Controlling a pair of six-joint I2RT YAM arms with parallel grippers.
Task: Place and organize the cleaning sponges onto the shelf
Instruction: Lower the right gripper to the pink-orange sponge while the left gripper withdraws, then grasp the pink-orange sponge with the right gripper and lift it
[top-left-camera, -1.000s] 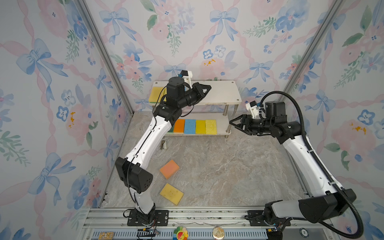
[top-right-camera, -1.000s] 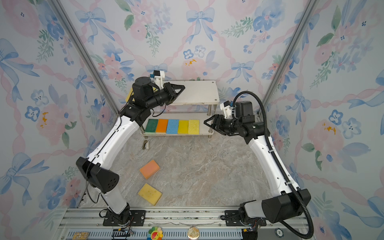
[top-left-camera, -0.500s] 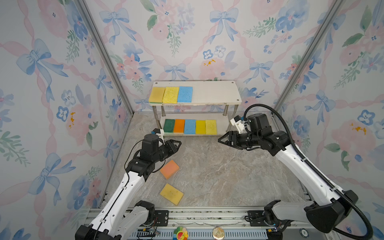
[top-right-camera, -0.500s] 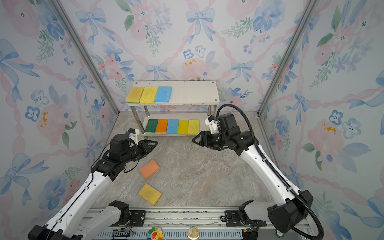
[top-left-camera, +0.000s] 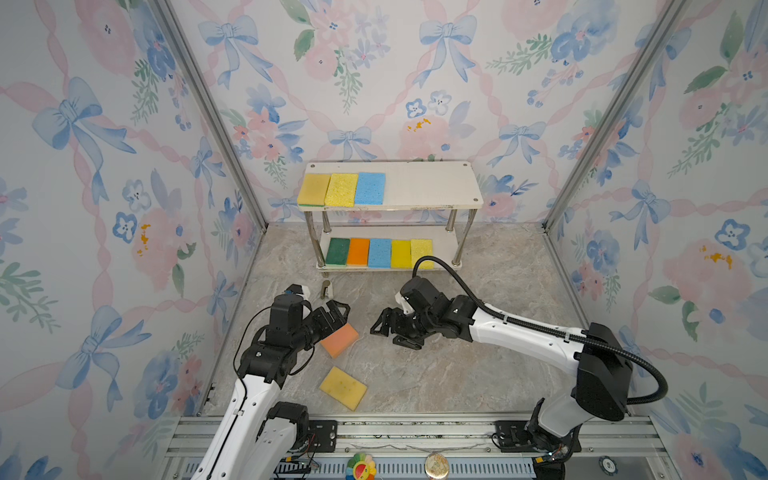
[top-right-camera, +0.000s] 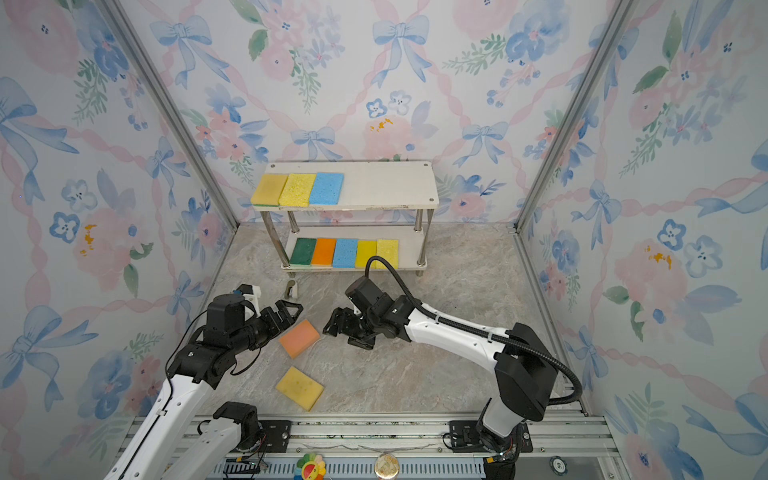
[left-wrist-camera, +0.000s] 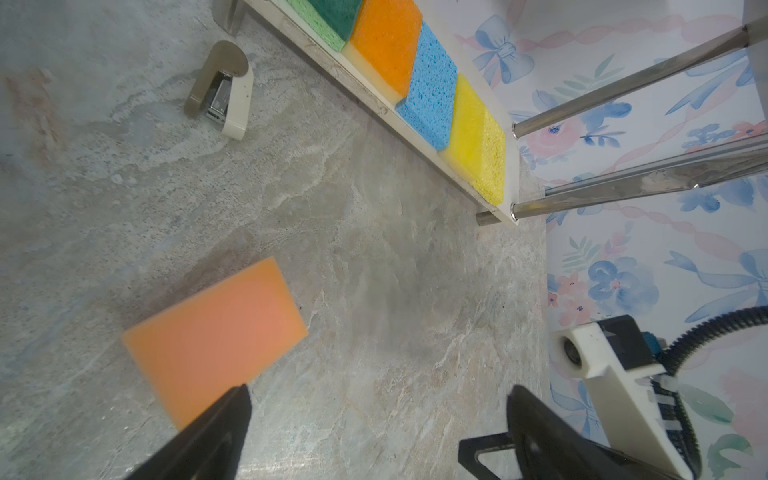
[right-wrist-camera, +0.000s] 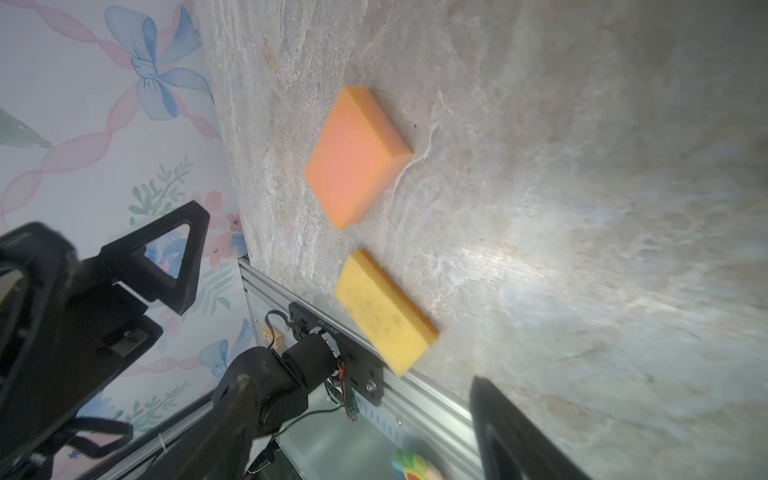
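Gaping wide, L jaws over orange sponge (top-left-camera: 340, 340); R jaws open, empty.

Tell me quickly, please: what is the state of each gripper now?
Left gripper: open, holding nothing.
Right gripper: open, holding nothing.

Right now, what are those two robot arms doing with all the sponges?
They are putting sponges on the shelf. Eight sit there already: three on top, five below. An orange sponge and a yellow sponge lie on the floor. The left gripper is open right by the orange sponge. The right gripper is open nearby, holding nothing.
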